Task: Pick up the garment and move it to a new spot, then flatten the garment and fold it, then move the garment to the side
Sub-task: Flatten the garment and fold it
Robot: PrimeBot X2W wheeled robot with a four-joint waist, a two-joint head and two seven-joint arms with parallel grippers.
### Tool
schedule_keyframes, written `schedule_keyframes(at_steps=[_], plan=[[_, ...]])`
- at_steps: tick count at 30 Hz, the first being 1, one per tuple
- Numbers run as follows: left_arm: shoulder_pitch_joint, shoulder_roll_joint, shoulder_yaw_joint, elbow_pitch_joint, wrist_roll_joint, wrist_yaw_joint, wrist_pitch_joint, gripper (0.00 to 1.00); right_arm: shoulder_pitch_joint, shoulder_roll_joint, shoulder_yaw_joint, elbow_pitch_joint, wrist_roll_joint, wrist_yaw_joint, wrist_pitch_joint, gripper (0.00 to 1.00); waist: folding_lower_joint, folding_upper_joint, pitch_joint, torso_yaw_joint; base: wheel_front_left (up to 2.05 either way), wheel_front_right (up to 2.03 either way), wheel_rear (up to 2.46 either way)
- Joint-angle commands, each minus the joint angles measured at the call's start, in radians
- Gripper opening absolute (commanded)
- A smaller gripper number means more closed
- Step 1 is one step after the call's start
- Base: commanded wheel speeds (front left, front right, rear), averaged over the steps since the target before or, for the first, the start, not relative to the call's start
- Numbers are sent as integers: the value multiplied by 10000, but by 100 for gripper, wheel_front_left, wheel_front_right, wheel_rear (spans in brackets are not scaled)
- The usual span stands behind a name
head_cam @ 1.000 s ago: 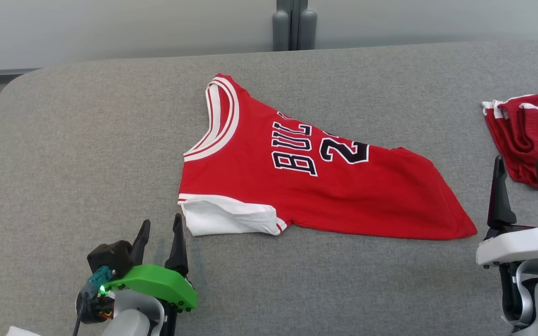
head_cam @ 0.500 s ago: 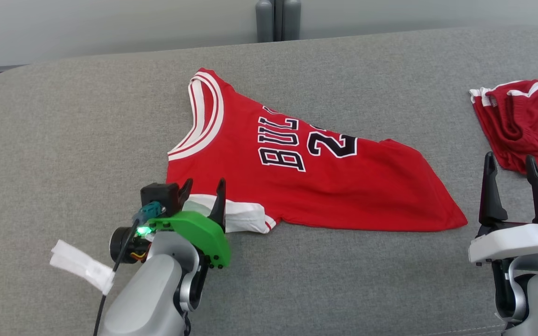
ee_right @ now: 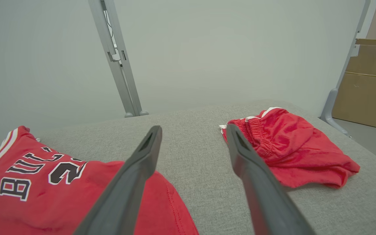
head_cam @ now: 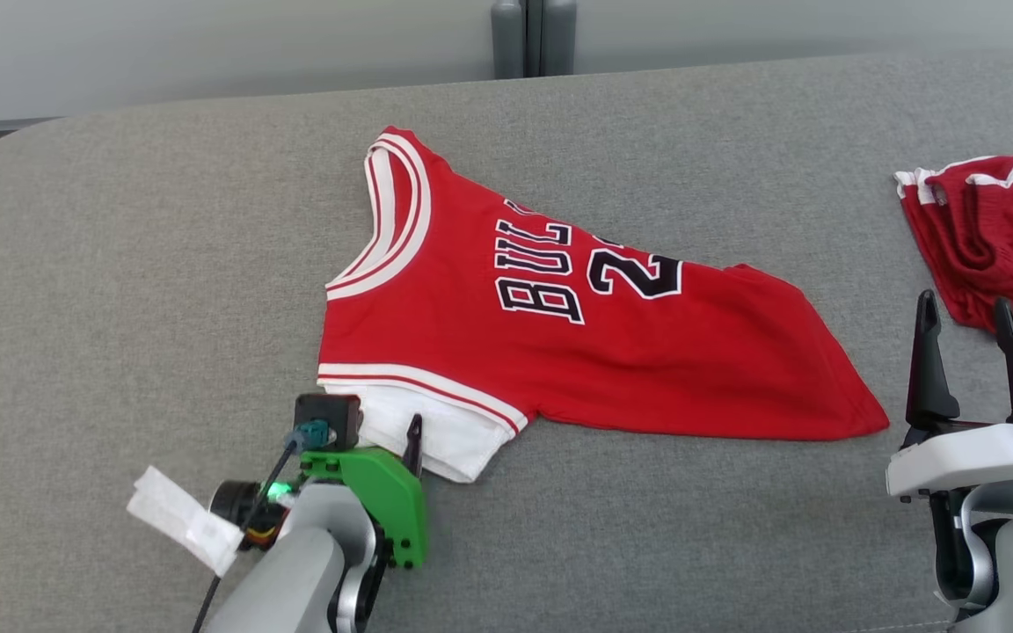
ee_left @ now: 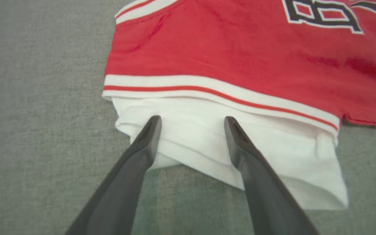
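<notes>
At the near left corner of the shirt, the left gripper (ee_left: 192, 120) stands with its two dark fingers wide apart, their tips over the white sleeve (ee_left: 282, 163) and a band of that cloth between them. Nothing is pinched yet. Whether the tips press into the cloth or hang just above it cannot be told. The spot looks chosen on purpose. The sleeve sticks out from under the red body as a loose, layered edge, so it is the easiest part to catch and a fair corner to lift from.

The red shirt (head_cam: 559, 352) lies near the middle of the grey padded top (head_cam: 163, 264), face up with its lettering showing. It is skewed, narrowing to a point at the right, so it is not yet spread flat or folded. By my reading the job is at its first step, the pick-up. A pair of red shorts (head_cam: 999, 237) sits well apart at the far right edge.

The left forearm (head_cam: 295, 580) reaches in low from the bottom edge and slants forward and to the right. Its green bracket (head_cam: 383, 501) is tipped so the fingers point down at the sleeve. The right gripper (head_cam: 964, 303) hangs to the right of the shirt's pointed end, fingers spread and upright, holding nothing. Its white wrist (head_cam: 972, 457) is parked beside the shorts, seemingly waiting.
</notes>
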Motion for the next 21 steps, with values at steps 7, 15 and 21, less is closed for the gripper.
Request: schedule_keyframes(at_steps=[7,15,21], plan=[[1727,606,146,-1410,-293,553,-90,100,220,-27,-85,-15,77,-12,-55,100,0,0,-231,339,0,0,0],[2354,925,865,-3857,-359,1175,-1158,100,333,-27,-89,-86,-17,-12,18,100,0,0,-502,425,0,0,0],[2331,990,1327,-4485,-393,1021,-2268,100,455,-27,26,-10,43,-12,-55,100,0,0,-884,398,0,0,0]])
